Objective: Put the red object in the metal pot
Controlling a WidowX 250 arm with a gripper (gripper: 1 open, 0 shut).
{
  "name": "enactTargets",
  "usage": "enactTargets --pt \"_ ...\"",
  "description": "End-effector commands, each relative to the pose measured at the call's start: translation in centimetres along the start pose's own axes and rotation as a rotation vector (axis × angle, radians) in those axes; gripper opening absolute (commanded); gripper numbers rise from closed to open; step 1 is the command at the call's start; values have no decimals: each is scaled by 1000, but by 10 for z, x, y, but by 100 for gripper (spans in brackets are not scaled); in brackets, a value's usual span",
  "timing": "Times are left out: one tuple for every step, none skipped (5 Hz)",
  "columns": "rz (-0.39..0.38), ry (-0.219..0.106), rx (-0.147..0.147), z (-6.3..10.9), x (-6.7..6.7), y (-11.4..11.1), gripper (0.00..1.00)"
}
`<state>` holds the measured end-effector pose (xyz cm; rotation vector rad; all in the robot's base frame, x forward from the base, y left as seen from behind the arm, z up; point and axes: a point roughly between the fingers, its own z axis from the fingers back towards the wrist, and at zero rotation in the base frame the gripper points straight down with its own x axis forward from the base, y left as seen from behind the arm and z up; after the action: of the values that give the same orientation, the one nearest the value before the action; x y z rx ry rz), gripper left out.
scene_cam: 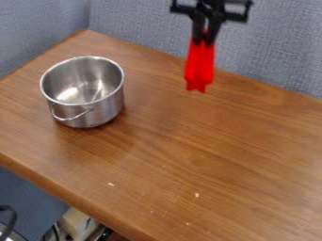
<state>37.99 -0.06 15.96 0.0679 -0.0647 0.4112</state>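
Note:
The red object point(198, 63) hangs on end above the far side of the wooden table, well clear of the surface. My gripper point(204, 34) is shut on its upper end at the top of the view, pointing down. The metal pot point(83, 88) stands upright and empty on the table's left part, with its wire handle folded down at the front. The red object is to the right of the pot and farther back, apart from it.
The wooden table point(189, 160) has its front edge running diagonally at lower left. A grey-blue wall point(126, 24) rises behind it.

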Motion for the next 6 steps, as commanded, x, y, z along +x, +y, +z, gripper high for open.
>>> enactTargets --pt "120 -47 12 29 1 47 0" --pt "215 -39 15 29 -5 86 0" --pt "337 -35 30 30 -13 123 0" --pt "433 -23 46 26 -22 142 0" --pt "450 6 83 15 -31 155 0" --pt "457 4 94 1 -33 161 0"
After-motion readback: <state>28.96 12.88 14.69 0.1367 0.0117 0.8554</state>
